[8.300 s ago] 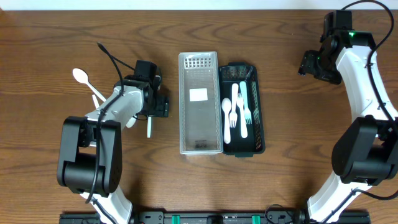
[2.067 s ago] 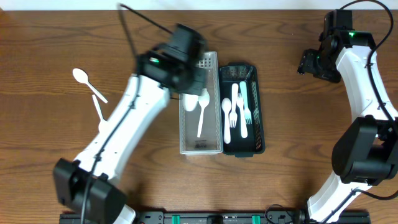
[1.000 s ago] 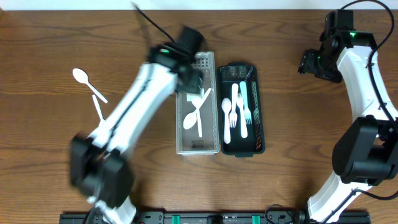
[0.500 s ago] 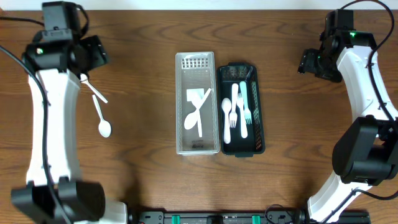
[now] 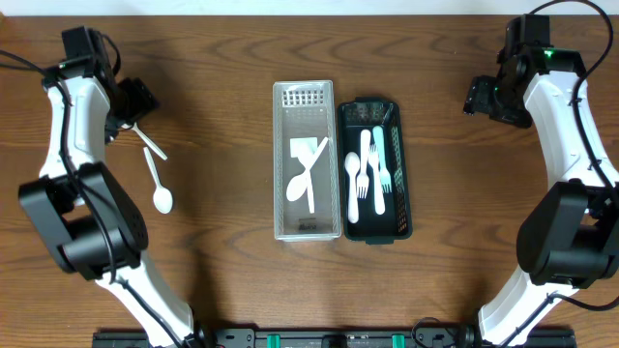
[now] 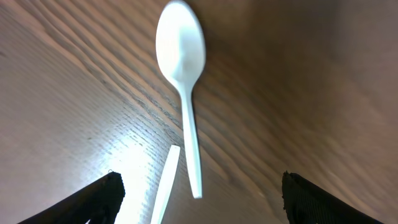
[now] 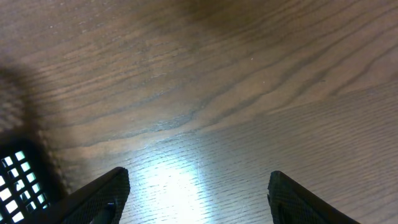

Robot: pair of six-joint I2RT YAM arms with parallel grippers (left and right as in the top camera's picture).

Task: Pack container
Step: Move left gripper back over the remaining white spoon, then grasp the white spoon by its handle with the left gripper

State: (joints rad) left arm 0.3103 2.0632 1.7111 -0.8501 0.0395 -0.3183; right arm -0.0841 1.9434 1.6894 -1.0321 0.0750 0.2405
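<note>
The left gripper (image 6: 199, 202) hangs wide open and empty, a white spoon (image 6: 182, 74) lying just ahead between its fingers. Well to its right sits the clear container (image 5: 308, 205) holding two spoons (image 5: 308, 172). The right gripper (image 7: 202, 199) gapes empty, beyond the black tray (image 5: 375, 228).

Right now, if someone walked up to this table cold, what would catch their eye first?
Probably the two trays side by side at mid-table: a clear bin holding crossed white utensils, and to its right a black basket lined with white forks. Next, the loose white spoon lying on the wood at far left, with the left gripper open over a second spoon.
</note>
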